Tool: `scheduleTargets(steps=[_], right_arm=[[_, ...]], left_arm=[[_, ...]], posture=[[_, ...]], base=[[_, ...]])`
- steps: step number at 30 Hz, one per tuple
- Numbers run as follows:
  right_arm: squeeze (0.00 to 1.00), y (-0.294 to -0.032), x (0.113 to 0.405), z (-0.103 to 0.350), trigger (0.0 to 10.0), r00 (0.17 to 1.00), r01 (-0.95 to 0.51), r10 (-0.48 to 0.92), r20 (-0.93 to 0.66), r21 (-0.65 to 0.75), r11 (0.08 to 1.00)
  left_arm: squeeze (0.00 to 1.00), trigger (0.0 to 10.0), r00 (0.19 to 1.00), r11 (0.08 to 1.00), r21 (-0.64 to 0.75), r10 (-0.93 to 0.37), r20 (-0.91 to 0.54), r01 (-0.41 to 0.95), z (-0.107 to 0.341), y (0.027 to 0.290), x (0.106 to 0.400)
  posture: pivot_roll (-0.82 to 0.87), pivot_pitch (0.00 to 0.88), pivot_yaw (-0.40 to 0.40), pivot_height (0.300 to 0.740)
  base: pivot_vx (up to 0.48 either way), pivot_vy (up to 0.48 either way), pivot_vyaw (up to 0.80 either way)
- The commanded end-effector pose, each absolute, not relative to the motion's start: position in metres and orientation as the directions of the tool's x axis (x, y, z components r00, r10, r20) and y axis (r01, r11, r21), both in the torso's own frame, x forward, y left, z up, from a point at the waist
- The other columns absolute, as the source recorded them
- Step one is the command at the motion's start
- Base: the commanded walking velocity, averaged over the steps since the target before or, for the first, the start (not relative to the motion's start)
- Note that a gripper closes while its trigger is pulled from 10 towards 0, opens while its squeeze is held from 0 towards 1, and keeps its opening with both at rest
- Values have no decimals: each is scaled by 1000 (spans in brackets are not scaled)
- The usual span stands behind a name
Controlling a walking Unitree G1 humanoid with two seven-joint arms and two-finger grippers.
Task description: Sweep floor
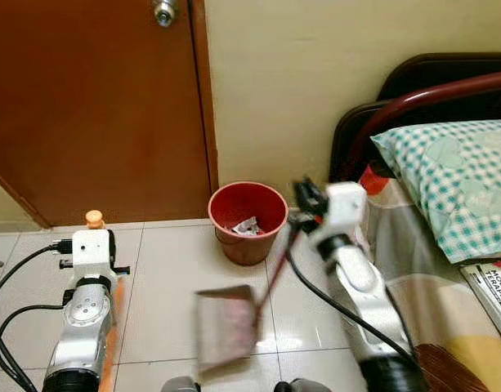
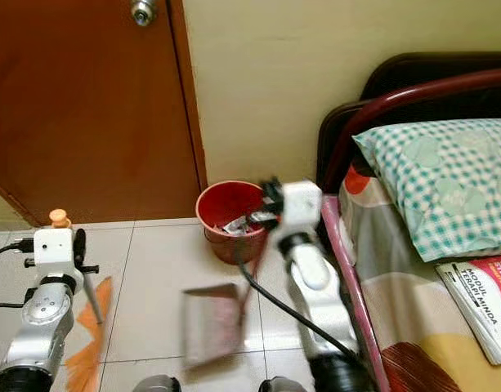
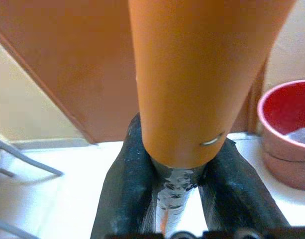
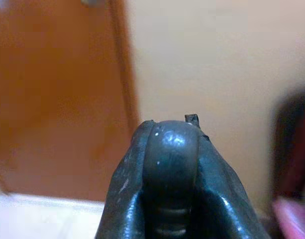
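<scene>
Left eye view: your right gripper (image 1: 306,196) carries the dustpan (image 1: 225,324) by its dark red handle, pan hanging above the floor (image 1: 160,269) just short of the red bin (image 1: 248,219) by the wall, likely for tipping.

Right eye view: the orange broom (image 2: 91,331) trails beside your left arm.

Left wrist view: your left gripper (image 3: 184,169) is clamped on the broom's handle.

Right wrist view: fingers (image 4: 212,199) pinch the dustpan handle's rounded end.

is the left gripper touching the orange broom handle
Touching. In the left wrist view the left gripper has its black jaws closed on either side of the orange broom handle, with no gap showing.
</scene>
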State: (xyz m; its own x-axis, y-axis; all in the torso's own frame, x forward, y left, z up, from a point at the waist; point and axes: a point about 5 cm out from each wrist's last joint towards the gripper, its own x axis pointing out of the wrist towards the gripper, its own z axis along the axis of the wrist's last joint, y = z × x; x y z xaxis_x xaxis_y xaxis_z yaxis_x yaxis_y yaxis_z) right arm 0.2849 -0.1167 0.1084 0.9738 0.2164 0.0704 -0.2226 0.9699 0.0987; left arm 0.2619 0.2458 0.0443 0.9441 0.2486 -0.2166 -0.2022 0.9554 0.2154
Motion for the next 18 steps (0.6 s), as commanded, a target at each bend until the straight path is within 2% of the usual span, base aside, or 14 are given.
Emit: scheduleTargets(steps=[1, 4, 7, 8, 14, 18], right_arm=[[0, -126, 285, 117, 10000, 978, -183, 169, 119, 116, 976], [0, -144, 281, 107, 10000, 992, -106, 97, 76, 129, 986], [0, -149, 280, 102, 10000, 996, -72, 64, 57, 143, 987], [0, -153, 278, 98, 10000, 998, -51, 46, 53, 90, 995], [0, -172, 274, 78, 10000, 997, 74, -70, -32, 129, 989], [0, -188, 269, 74, 10000, 988, 149, -141, -61, 148, 978]], left_arm=[[0, 10000, 961, 980, 155, 159, -227, -126, 43, 231, 262], [0, 10000, 968, 977, 215, 62, -243, -9, 38, 217, 259], [0, 10000, 967, 988, 152, 30, -254, 10, 33, 212, 256], [0, 10000, 973, 993, 109, -24, -229, 50, 36, 204, 258], [0, 10000, 985, 989, 23, -145, -95, 148, 59, 190, 269], [0, 10000, 989, 992, -14, -128, -80, 127, 61, 193, 269]], posture=[[6, 54, -19, 740], [-4, 52, -31, 740], [-16, 40, -24, 740], [-20, 33, -15, 740], [-34, 18, 4, 740], [-49, 4, 3, 740]], base=[[0, 0, 0], [0, 0, 0], [0, 0, 0], [0, 0, 0], [0, 0, 0], [0, 0, -800]])
